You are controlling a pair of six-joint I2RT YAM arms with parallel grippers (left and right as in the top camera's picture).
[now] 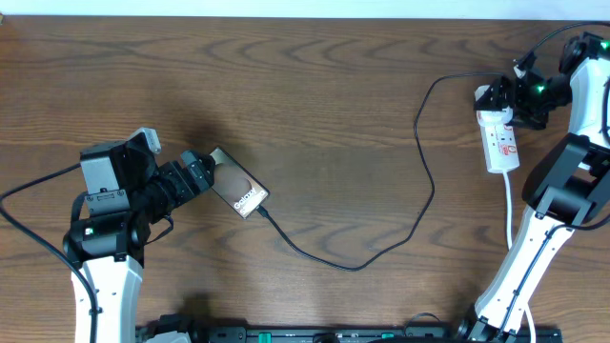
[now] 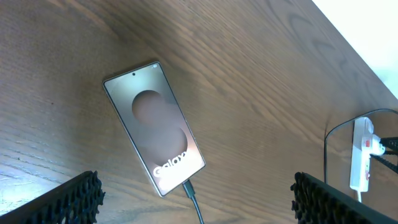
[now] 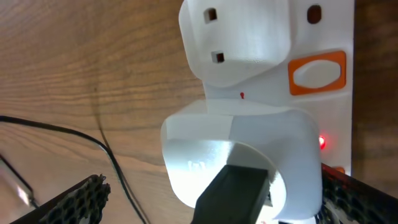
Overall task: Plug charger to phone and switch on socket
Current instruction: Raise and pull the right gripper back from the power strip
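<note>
The phone [image 1: 238,188] lies flat on the wood table, left of centre. In the left wrist view the phone [image 2: 154,124] shows its "Galaxy" lettering, and the charger plug tip [image 2: 188,186] sits in its near end. The charger cable [image 1: 353,268] loops across the table to a white adapter [image 3: 236,149] on the socket strip [image 1: 502,143] at the far right. My left gripper [image 1: 200,175] is open and empty just left of the phone, its fingers [image 2: 196,202] well apart. My right gripper [image 1: 502,101] is open over the strip's top end, its fingers [image 3: 211,208] straddling the adapter. A red light [image 3: 321,142] glows on the strip.
An orange switch [image 3: 317,71] sits on the strip beside a second white plug [image 3: 236,37]. The strip's white cord [image 1: 508,205] runs down past the right arm. The strip also shows far off in the left wrist view [image 2: 360,155]. Dark hardware lines the front edge [image 1: 286,333].
</note>
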